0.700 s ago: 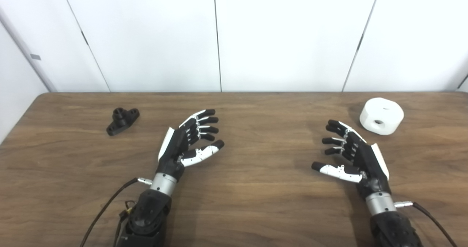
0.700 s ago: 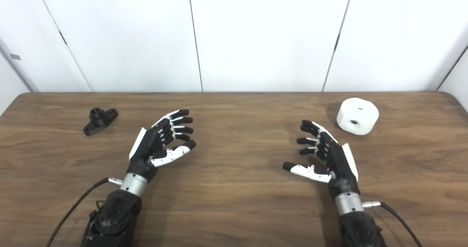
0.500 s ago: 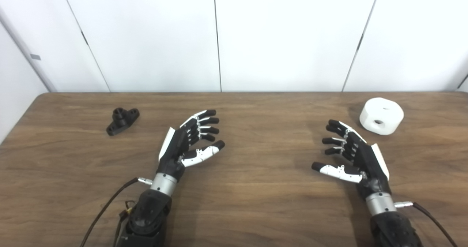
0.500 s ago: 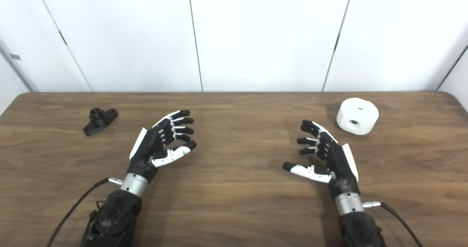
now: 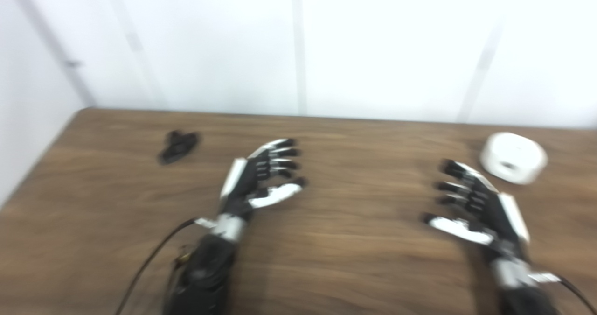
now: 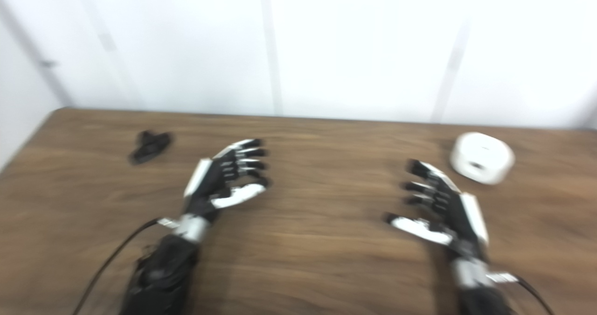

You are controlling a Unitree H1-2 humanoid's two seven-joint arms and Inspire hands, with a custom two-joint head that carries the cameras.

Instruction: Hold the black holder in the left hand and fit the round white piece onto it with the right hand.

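Probably both hard and light: black holder point(image 5: 178, 146) far left, round white piece point(image 5: 513, 157) far right on desk point(image 5: 354, 259); left hand point(image 5: 261, 179) and right hand point(image 5: 475, 203) are spread, empty; hold the sides.

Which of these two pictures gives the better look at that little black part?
Neither by much: both are blurred. In the right eye view the black holder sits nearer the picture's left edge; the left eye view shows the same dark smudge.

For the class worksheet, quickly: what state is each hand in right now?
Left hand: open, holding nothing.
Right hand: open, holding nothing.
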